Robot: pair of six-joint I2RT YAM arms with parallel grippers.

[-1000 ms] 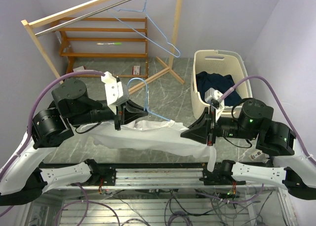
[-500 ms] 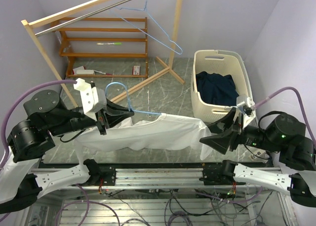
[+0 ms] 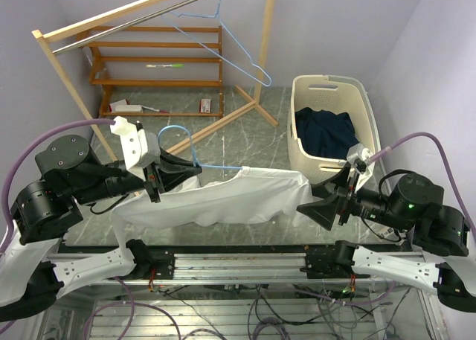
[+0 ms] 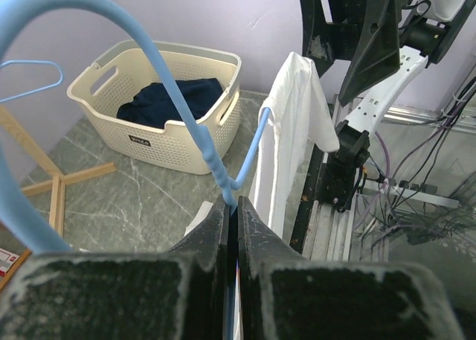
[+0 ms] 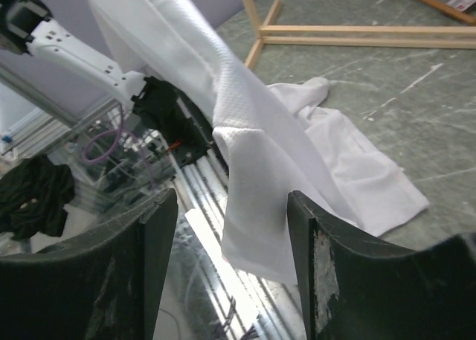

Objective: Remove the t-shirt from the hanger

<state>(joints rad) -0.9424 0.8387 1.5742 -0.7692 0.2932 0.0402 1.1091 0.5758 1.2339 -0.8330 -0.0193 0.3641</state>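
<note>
A white t-shirt [image 3: 223, 199] hangs on a light-blue wire hanger [image 3: 178, 129] held up between the two arms. My left gripper [image 3: 195, 169] is shut on the hanger's neck just below the hook. In the left wrist view the twisted neck [image 4: 216, 165] enters the closed jaws of the left gripper [image 4: 236, 202], and the t-shirt [image 4: 294, 132] hangs to the right. My right gripper [image 3: 306, 197] stands open at the shirt's right end. In the right wrist view a fold of the t-shirt [image 5: 253, 132] hangs loose between the spread jaws of the right gripper [image 5: 230, 199].
A cream laundry basket [image 3: 297, 124] holding dark blue clothing [image 3: 323, 132] stands at the right. A wooden clothes rack [image 3: 149, 50] fills the back left, with a second blue hanger [image 3: 238, 50] on its rail. The rack's foot [image 5: 260, 27] crosses the floor behind the shirt.
My right gripper has opened and let go of the t-shirt's right end, drawing back to the right. The left arm moved left with the hanger, then held still.
</note>
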